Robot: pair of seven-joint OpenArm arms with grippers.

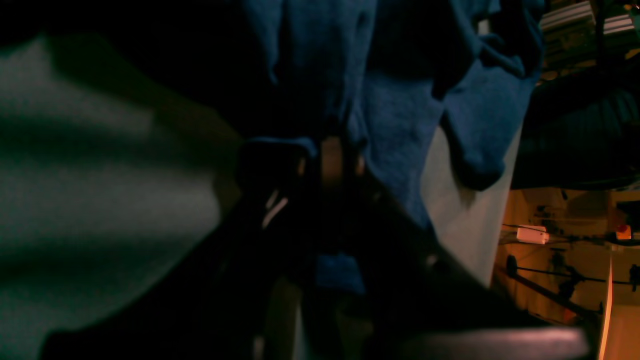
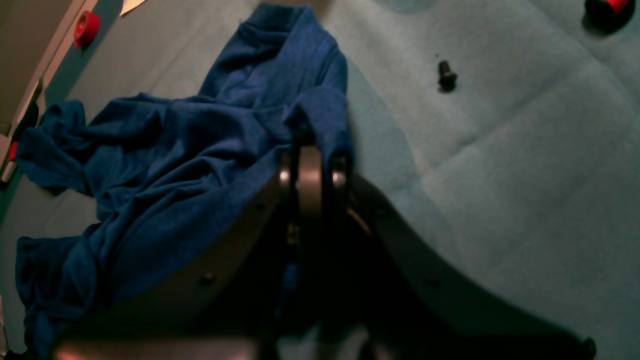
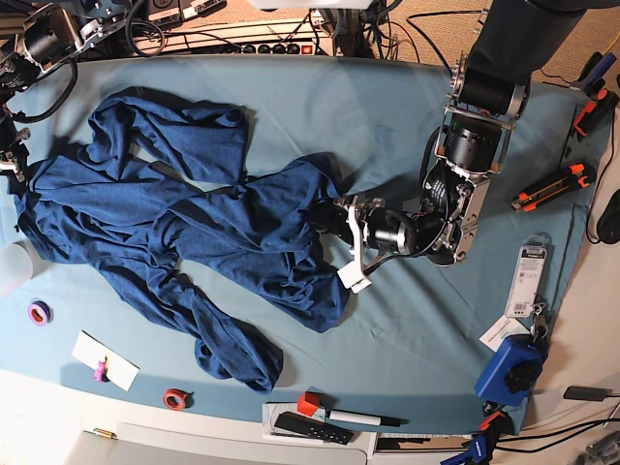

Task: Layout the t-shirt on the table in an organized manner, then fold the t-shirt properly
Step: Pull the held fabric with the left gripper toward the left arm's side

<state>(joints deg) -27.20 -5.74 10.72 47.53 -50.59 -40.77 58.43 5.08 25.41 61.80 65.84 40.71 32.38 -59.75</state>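
The dark navy t-shirt (image 3: 203, 223) lies crumpled and spread across the left half of the teal table (image 3: 387, 107). My left gripper (image 3: 337, 217) reaches in from the right at the t-shirt's right edge. In the left wrist view its fingers (image 1: 330, 162) stand close together with blue cloth (image 1: 400, 120) bunched around them. In the right wrist view my right gripper (image 2: 311, 150) is shut on a fold of the t-shirt (image 2: 165, 165), and the cloth drapes over both fingertips. In the base view only part of the right arm (image 3: 39, 39) shows, at the far-left corner.
Along the front edge lie a purple tape ring (image 3: 39, 312), a white card (image 3: 105, 356), a red tape roll (image 3: 174, 397), a red block (image 3: 308, 402) and a marker (image 3: 360, 418). At the right sit an orange cutter (image 3: 552, 187), a packet (image 3: 528, 281) and a blue tool (image 3: 509, 373). A small bolt (image 2: 446, 75) rests on the table.
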